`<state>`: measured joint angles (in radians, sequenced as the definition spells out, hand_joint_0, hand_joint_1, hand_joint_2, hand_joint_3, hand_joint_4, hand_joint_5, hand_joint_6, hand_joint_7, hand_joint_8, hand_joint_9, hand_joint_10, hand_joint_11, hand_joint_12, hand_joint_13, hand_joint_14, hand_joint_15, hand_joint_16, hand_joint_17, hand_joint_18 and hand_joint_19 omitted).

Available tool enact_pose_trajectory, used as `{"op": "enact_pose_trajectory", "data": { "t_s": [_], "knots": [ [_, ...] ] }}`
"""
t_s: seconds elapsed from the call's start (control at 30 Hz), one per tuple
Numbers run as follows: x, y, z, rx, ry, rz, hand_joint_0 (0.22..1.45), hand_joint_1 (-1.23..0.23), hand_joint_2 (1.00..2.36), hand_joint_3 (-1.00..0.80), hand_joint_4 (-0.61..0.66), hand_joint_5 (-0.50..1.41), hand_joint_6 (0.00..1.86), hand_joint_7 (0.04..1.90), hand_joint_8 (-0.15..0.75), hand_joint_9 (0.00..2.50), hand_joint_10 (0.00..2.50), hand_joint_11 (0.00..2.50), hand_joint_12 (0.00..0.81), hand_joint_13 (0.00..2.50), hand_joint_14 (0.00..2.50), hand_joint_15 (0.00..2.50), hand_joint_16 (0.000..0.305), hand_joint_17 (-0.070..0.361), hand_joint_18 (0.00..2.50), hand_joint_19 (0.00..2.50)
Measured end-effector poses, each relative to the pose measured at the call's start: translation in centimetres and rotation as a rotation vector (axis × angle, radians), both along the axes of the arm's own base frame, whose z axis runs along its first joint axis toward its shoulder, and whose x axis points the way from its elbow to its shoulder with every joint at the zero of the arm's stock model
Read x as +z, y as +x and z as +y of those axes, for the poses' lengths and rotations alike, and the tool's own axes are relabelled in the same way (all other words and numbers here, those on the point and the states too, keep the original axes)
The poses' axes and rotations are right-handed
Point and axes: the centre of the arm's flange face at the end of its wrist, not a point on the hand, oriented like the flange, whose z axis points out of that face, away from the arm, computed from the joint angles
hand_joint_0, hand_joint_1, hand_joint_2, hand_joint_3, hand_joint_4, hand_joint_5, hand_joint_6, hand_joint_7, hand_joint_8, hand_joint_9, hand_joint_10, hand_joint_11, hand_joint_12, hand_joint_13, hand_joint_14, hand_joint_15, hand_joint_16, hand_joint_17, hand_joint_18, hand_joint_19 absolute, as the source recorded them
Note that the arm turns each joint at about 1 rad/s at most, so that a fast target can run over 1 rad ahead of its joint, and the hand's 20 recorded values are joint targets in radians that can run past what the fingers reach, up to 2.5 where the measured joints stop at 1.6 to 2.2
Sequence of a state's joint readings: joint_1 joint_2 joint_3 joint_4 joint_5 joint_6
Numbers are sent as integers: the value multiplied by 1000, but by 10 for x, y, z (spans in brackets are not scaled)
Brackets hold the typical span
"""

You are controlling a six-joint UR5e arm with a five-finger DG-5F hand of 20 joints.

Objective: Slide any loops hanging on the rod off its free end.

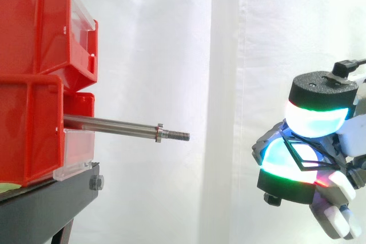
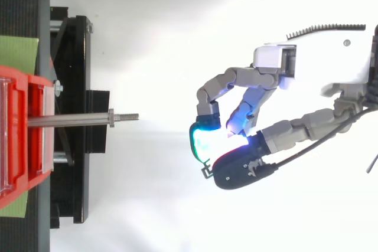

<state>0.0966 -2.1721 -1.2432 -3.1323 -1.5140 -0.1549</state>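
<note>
A steel rod [image 1: 114, 125] sticks out level from the lower red bin [image 1: 28, 135] toward the right. It ends in a nut and a threaded free tip [image 1: 178, 136], and nothing hangs on it; from above the rod [image 2: 77, 120] is also bare. My hand [image 1: 320, 141] hovers well to the right of the tip, slightly lower. Its fingers [image 2: 236, 81] and thumb are curled, with the glowing pads pressed together. A thin black loop [image 1: 301, 154] appears pinched between the pads, and a small piece of it [image 2: 206, 171] pokes out below them.
Two red bins, the upper [image 1: 34, 27] over the lower one, sit on a black stand [image 1: 46, 204] at the left. A white curtain hangs behind. A wide open gap separates the rod's tip from my hand.
</note>
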Motion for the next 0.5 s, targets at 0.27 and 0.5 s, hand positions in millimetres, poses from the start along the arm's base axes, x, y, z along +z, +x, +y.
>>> {"op": "enact_pose_trajectory", "data": {
  "t_s": [0.27, 0.5],
  "knots": [
    [0, 0, 1, 1, 0, 2, 568, -694, 1033, -46, 223, -152, 879, 1305, 325, 938, 18, 500, 399, 944, 21, 525, 69, 155, 830, 720],
    [-1, -1, 3, 1, -1, 14, 558, -612, 1025, -131, 227, -145, 874, 1306, 316, 985, 19, 505, 394, 952, 21, 523, 69, 155, 828, 736]
  ]
}}
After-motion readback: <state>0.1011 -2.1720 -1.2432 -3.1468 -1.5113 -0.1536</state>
